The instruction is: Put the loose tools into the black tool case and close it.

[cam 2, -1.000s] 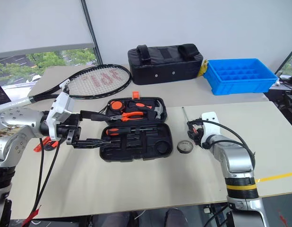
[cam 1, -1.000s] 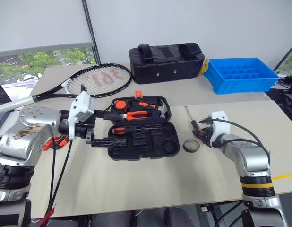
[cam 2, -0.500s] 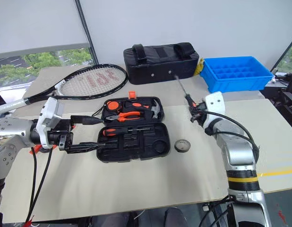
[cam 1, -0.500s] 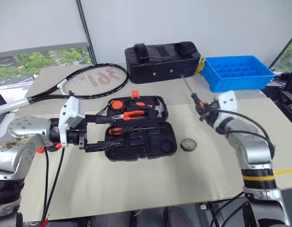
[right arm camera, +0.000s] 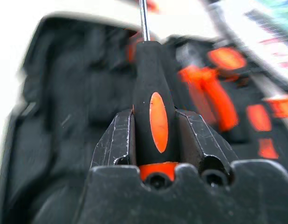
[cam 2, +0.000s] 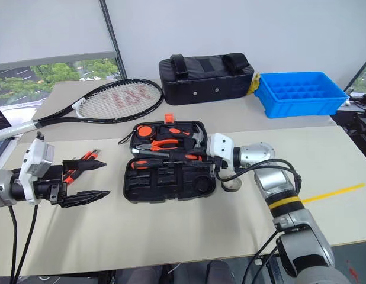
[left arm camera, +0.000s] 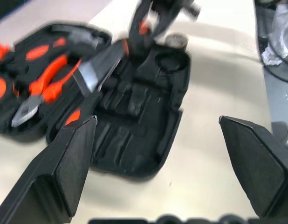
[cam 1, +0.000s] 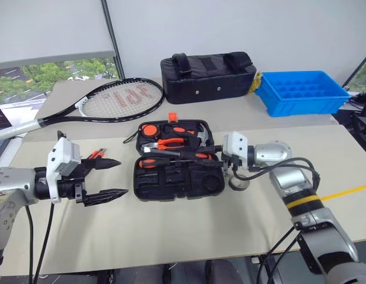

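The black tool case [cam 1: 171, 180] lies open mid-table, with pliers, a hammer and other orange-handled tools in its far half. My right gripper [cam 1: 222, 156] is shut on a screwdriver [cam 1: 183, 154] by its black-and-orange handle [right arm camera: 153, 116], and holds it level over the case, shaft towards the left. The dark tape roll [cam 1: 238, 183] rests on the table just right of the case, partly under that gripper. Left of the case and clear of it, my left gripper [cam 1: 121, 176] is wide open and holds nothing. Red-and-black utility knives lie on the table behind its fingers.
A tennis racket [cam 1: 121, 97] lies at the back left. A black fabric bag [cam 1: 208, 71] stands at the back centre, with a blue tray [cam 1: 301, 92] to its right. A yellow tape line [cam 1: 349, 190] crosses the table at the right. Bare tabletop lies in front of the case.
My right gripper swung left and rolled over, bringing the screwdriver from pointing towards the back beside the case to level above it. My left gripper drew back leftwards, away from the case.
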### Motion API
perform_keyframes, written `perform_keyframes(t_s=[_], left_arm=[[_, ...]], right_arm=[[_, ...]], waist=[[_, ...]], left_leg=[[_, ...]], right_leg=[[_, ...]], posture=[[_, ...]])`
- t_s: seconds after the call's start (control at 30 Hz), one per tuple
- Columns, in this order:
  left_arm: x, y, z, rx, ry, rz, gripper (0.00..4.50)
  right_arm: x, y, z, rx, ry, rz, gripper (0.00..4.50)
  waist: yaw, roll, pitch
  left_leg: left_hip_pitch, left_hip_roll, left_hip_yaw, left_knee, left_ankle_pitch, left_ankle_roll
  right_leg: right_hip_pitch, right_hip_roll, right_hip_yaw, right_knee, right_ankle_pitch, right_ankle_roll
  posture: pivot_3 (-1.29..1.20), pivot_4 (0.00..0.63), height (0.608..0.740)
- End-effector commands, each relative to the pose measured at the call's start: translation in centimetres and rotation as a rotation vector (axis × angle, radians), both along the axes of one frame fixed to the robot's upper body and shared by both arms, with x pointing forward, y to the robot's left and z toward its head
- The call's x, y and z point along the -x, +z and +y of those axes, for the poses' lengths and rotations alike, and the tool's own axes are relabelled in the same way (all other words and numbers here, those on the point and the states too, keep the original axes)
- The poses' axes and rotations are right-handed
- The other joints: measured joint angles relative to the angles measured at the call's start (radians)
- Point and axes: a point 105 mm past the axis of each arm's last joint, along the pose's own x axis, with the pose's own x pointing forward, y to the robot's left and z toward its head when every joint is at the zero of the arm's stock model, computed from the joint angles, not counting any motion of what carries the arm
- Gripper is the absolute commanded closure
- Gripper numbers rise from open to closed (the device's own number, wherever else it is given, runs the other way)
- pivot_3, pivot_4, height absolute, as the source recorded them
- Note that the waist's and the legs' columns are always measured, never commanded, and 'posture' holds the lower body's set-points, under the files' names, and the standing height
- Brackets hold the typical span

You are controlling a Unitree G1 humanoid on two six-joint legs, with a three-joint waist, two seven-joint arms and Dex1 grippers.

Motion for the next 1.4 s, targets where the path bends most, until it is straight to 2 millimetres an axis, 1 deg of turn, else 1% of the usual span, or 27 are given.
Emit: perform_keyframes(t_s=[0.03, 0.1, 0.17, 0.2, 0.27, 0.3, 0.4, 0.43, 0.57, 0.7, 0.77, 0.83, 0.87, 0.93, 0.97, 1.0, 1.03, 1.07, 1.13, 1.17, 1.2, 1.23, 1.27, 1.3, 1.4], left_arm=[[1.2, 1.2, -0.6, 0.025, -0.021, -0.032, 0.00], [1.6, 1.2, -0.7, 0.025, -0.018, -0.031, 0.00], [1.8, 1.2, -0.8, 0.023, -0.014, -0.033, 0.00], [1.9, 1.2, -0.8, 0.023, -0.012, -0.034, 0.00], [2.1, 1.2, -0.9, 0.022, -0.009, -0.033, 0.00], [2.2, 1.2, -0.9, 0.019, -0.009, -0.030, 0.00], [2.4, 0.8, -0.8, -0.003, -0.009, -0.021, 0.00], [2.4, 0.7, -0.7, -0.003, -0.007, -0.019, 0.00], [2.3, 0.5, -0.5, -0.009, -0.003, -0.020, 0.00], [2.3, 0.3, -0.6, -0.008, -0.015, -0.016, 0.00], [2.2, 0.2, -0.7, -0.014, -0.019, -0.017, 0.00], [2.1, 0.1, -0.8, -0.011, -0.024, -0.017, 0.00], [2.0, 0.1, -0.8, -0.010, -0.026, -0.016, 0.00], [1.9, 0.0, -0.8, -0.013, -0.028, -0.016, 0.00], [1.8, -0.1, -0.7, -0.014, -0.029, -0.017, 0.00], [1.7, -0.1, -0.7, -0.016, -0.029, -0.019, 0.00], [1.7, -0.1, -0.7, -0.017, -0.030, -0.020, 0.00], [1.7, -0.1, -0.7, -0.018, -0.030, -0.021, 0.00], [1.6, -0.2, -0.6, -0.022, -0.027, -0.023, 0.00], [1.6, -0.3, -0.5, -0.023, -0.023, -0.026, 0.00], [1.6, -0.3, -0.4, -0.024, -0.018, -0.028, 0.00], [1.5, -0.3, -0.4, -0.026, -0.012, -0.031, 0.00], [1.5, -0.4, -0.3, -0.027, -0.006, -0.033, 0.00], [1.5, -0.4, -0.2, -0.028, -0.001, -0.035, 0.00], [1.6, -0.5, -0.1, -0.031, 0.009, -0.035, 0.00]], right_arm=[[-0.6, 0.4, -0.4, 0.058, 0.054, -0.052, 3.58], [-1.2, 0.5, -0.4, 0.065, 0.048, -0.064, 3.58], [-1.7, 0.8, -0.2, 0.052, 0.043, -0.078, 2.58], [-1.8, 0.9, -0.1, 0.049, 0.044, -0.078, 2.29], [-2.1, 0.8, 0.0, 0.060, 0.049, -0.094, 1.55], [-2.2, 0.8, 0.1, 0.059, 0.050, -0.097, 1.29], [-2.3, 0.8, 0.5, 0.058, 0.061, -0.104, 0.21], [-2.4, 1.0, 0.7, 0.040, 0.053, -0.102, 0.05], [-2.9, 1.8, 0.9, -0.009, 0.016, -0.125, 0.05], [-3.5, 4.3, 1.4, -0.173, -0.050, -0.118, 0.05], [-3.3, 5.2, 1.9, -0.267, -0.061, -0.032, 0.05], [-2.8, 5.5, 2.3, -0.341, -0.054, 0.057, 0.05], [-2.7, 5.4, 2.4, -0.346, -0.064, 0.070, 0.29], [-2.6, 4.5, 2.4, -0.315, -0.079, 0.091, 0.76], [-3.0, 3.9, 2.4, -0.299, -0.115, 0.086, 1.16], [-3.2, 3.4, 2.4, -0.294, -0.138, 0.094, 1.45], [-3.4, 3.1, 2.5, -0.293, -0.154, 0.099, 1.87], [-3.5, 2.9, 2.7, -0.293, -0.165, 0.110, 2.19], [-3.5, 2.5, 3.2, -0.272, -0.162, 0.133, 2.83], [-3.4, 2.1, 3.4, -0.252, -0.156, 0.137, 3.23], [-3.4, 1.7, 3.5, -0.228, -0.154, 0.139, 3.46], [-3.3, 1.2, 3.7, -0.200, -0.148, 0.144, 3.91], [-3.2, 0.7, 3.9, -0.174, -0.139, 0.145, 4.23], [-3.3, 0.2, 4.0, -0.145, -0.142, 0.145, 4.38], [-3.3, -1.1, 4.3, -0.070, -0.143, 0.158, 4.38]], waist=[[-0.003, 0.000, 0.000], [-0.009, 0.000, 0.000], [-0.014, 0.000, 0.000], [-0.018, 0.000, 0.000], [-0.023, 0.000, 0.000], [-0.024, 0.000, 0.000], [-0.025, 0.000, 0.000], [-0.025, 0.000, 0.000], [-0.027, 0.001, 0.000], [-0.027, 0.001, 0.000], [-0.027, 0.001, 0.000], [-0.029, 0.001, 0.000], [-0.029, 0.001, 0.000], [-0.028, 0.001, 0.000], [-0.027, 0.001, 0.001], [-0.026, 0.001, 0.001], [-0.026, 0.001, 0.001], [-0.027, 0.001, 0.001], [-0.027, 0.001, 0.001], [-0.029, 0.001, 0.001], [-0.030, 0.001, 0.001], [-0.031, 0.001, 0.001], [-0.030, 0.001, 0.001], [-0.030, 0.001, 0.001], [-0.030, 0.001, 0.001]], left_leg=[[0.000, 0.000, 0.000, 0.000, 0.000, 0.000], [0.000, 0.000, 0.000, 0.000, 0.000, -0.001], [0.000, 0.000, 0.000, 0.000, 0.001, -0.002], [0.001, 0.000, 0.000, 0.000, 0.001, -0.002], [0.001, 0.000, 0.000, 0.000, 0.002, -0.003], [0.002, 0.000, 0.000, 0.000, 0.002, -0.003], [0.002, 0.000, 0.000, 0.000, 0.002, -0.003], [0.002, 0.000, 0.000, 0.000, 0.002, -0.003], [0.002, 0.000, 0.000, 0.000, 0.002, -0.004], [0.003, 0.000, 0.000, 0.000, 0.002, -0.004], [0.003, 0.000, 0.000, 0.000, 0.002, -0.005], [0.003, 0.001, 0.000, 0.000, 0.002, -0.005], [0.003, 0.001, 0.000, 0.000, 0.002, -0.005], [0.003, 0.001, 0.000, 0.000, 0.002, -0.005], [0.003, 0.001, 0.000, 0.000, 0.002, -0.005], [0.003, 0.001, 0.000, 0.000, 0.002, -0.005], [0.003, 0.000, 0.000, 0.000, 0.002, -0.005], [0.003, 0.000, 0.000, 0.000, 0.002, -0.005], [0.003, 0.000, 0.000, 0.000, 0.002, -0.005], [0.003, 0.000, 0.000, 0.000, 0.002, -0.005], [0.003, 0.000, 0.000, 0.000, 0.002, -0.005], [0.003, 0.000, 0.001, 0.000, 0.002, -0.005], [0.003, 0.000, 0.001, 0.000, 0.002, -0.005], [0.003, 0.000, 0.001, 0.000, 0.002, -0.005], [0.003, 0.000, 0.001, 0.000, 0.002, -0.005]], right_leg=[[0.000, 0.000, 0.000, 0.000, 0.000, 0.000], [0.000, 0.000, 0.000, 0.000, 0.000, 0.000], [-0.001, 0.000, 0.000, 0.001, 0.000, -0.001], [0.000, 0.001, 0.000, 0.001, 0.000, -0.001], [0.000, 0.001, 0.000, 0.002, 0.000, -0.001], [0.000, 0.001, 0.000, 0.002, 0.000, -0.002], [0.001, 0.000, 0.000, 0.002, 0.000, -0.002], [0.001, 0.000, 0.000, 0.002, 0.000, -0.002], [0.000, 0.000, 0.001, 0.004, 0.000, -0.002], [0.000, 0.000, 0.001, 0.011, 0.000, -0.002], [0.000, 0.000, 0.001, 0.011, 0.000, -0.003], [0.000, 0.000, 0.001, 0.011, 0.000, -0.003], [0.000, 0.000, 0.001, 0.012, 0.000, -0.003], [0.000, 0.000, 0.001, 0.012, 0.000, -0.003], [0.000, 0.000, 0.001, 0.012, 0.000, -0.003], [0.000, -0.001, 0.001, 0.011, 0.000, -0.003], [0.000, -0.001, 0.001, 0.011, 0.000, -0.003], [-0.001, -0.001, 0.001, 0.011, 0.000, -0.003], [-0.001, -0.001, 0.001, 0.011, 0.000, -0.003], [-0.001, -0.001, 0.001, 0.011, 0.000, -0.003], [-0.001, -0.001, 0.001, 0.011, 0.000, -0.003], [-0.002, -0.001, 0.001, 0.011, 0.000, -0.004], [-0.002, -0.001, 0.001, 0.011, 0.000, -0.004], [-0.002, -0.001, 0.001, 0.011, 0.000, -0.004], [-0.001, -0.001, 0.001, 0.011, 0.000, -0.004]], posture=[[0.00, 0.150, 0.740], [0.00, 0.150, 0.740], [0.00, 0.150, 0.740], [0.00, 0.150, 0.740], [0.00, 0.150, 0.740], [0.00, 0.150, 0.740], [0.00, 0.150, 0.740], [0.00, 0.150, 0.740], [0.00, 0.150, 0.740], [0.00, 0.150, 0.740], [0.00, 0.150, 0.740], [0.00, 0.150, 0.740], [0.00, 0.150, 0.740], [0.00, 0.150, 0.740], [0.00, 0.150, 0.740], [0.00, 0.150, 0.740], [0.00, 0.150, 0.740], [0.00, 0.150, 0.740], [0.00, 0.150, 0.740], [0.00, 0.150, 0.740], [0.00, 0.150, 0.740], [0.00, 0.150, 0.740], [0.00, 0.150, 0.740], [0.00, 0.150, 0.740], [0.00, 0.150, 0.740]])
